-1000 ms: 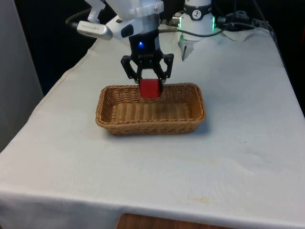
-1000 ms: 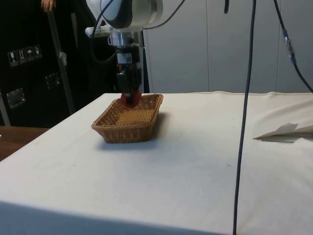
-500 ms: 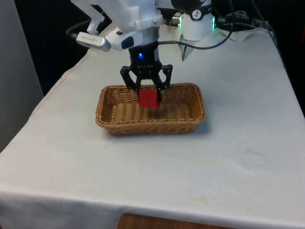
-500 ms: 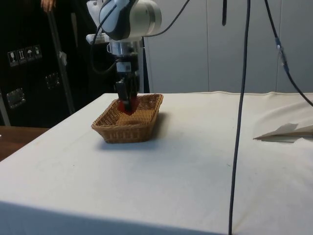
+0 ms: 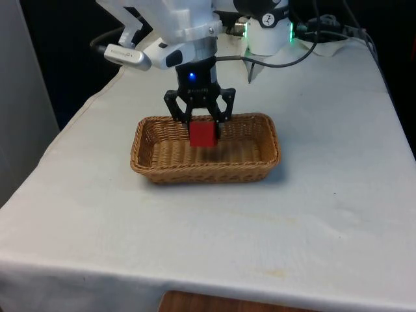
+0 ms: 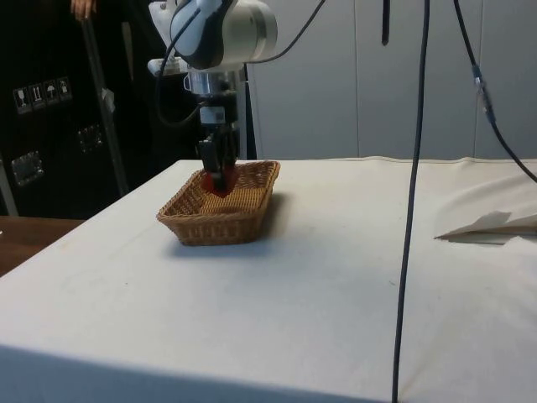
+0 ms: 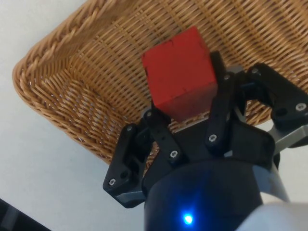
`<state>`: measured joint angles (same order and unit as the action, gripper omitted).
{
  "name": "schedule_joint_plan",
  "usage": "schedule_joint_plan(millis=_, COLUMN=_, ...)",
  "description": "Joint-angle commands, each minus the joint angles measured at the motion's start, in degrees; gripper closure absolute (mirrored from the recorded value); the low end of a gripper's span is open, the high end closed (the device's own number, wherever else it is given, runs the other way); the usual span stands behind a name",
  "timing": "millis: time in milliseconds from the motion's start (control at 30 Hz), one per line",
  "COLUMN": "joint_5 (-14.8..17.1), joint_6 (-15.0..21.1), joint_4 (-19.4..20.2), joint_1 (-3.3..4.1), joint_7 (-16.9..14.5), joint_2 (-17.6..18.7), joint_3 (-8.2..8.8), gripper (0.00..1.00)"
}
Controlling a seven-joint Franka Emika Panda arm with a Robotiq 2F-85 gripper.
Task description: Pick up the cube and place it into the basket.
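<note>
You can see the gripper (image 5: 202,127) has come lower than 1 second ago and now holds steady, pinching the red cube (image 5: 202,134) inside the basket (image 5: 144,161), just above its floor. I judge only the release remains.

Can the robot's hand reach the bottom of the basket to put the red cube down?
Probably yes. The hand is shut on the red cube right over the open basket, already down between its walls. Nothing lies on the woven floor beneath it, so the way looks free.
</note>
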<state>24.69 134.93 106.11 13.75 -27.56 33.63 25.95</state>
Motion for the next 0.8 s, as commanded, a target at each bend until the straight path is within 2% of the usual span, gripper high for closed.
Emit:
schedule_joint_plan(millis=0, joint_5=0.2, joint_6=0.0, joint_4=0.0, joint_1=-0.06, joint_7=-0.1, joint_2=0.0, joint_3=-0.11, gripper=0.97)
schedule_joint_plan(millis=67, joint_5=0.2, joint_6=0.0, joint_4=0.0, joint_1=-0.11, joint_7=-0.1, joint_2=0.0, joint_3=-0.11, gripper=0.85)
schedule_joint_plan(millis=100, joint_5=0.2, joint_6=0.0, joint_4=0.0, joint_1=-0.11, joint_7=-0.2, joint_2=0.0, joint_3=-0.11, gripper=0.67)
schedule_joint_plan(millis=300, joint_5=0.0, joint_6=-0.1, joint_4=0.0, joint_1=0.0, joint_7=0.0, joint_2=0.0, joint_3=0.0, gripper=0.1)
schedule_joint_plan(millis=333, joint_5=0.2, joint_6=0.0, joint_4=0.0, joint_1=-0.11, joint_7=-0.2, joint_2=0.1, joint_3=-0.17, gripper=0.1)
schedule_joint_plan(millis=367, joint_5=0.2, joint_6=0.0, joint_4=0.0, joint_1=-0.11, joint_7=-0.2, joint_2=0.1, joint_3=-0.17, gripper=0.0)
schedule_joint_plan(millis=600, joint_5=0.2, joint_6=0.0, joint_4=0.0, joint_1=-0.11, joint_7=-0.2, joint_2=0.0, joint_3=-0.17, gripper=0.0)
schedule_joint_plan(millis=767, joint_5=-0.4, joint_6=-0.3, joint_4=0.4, joint_1=0.29, joint_7=0.3, joint_2=-0.9, joint_3=0.34, gripper=0.0)
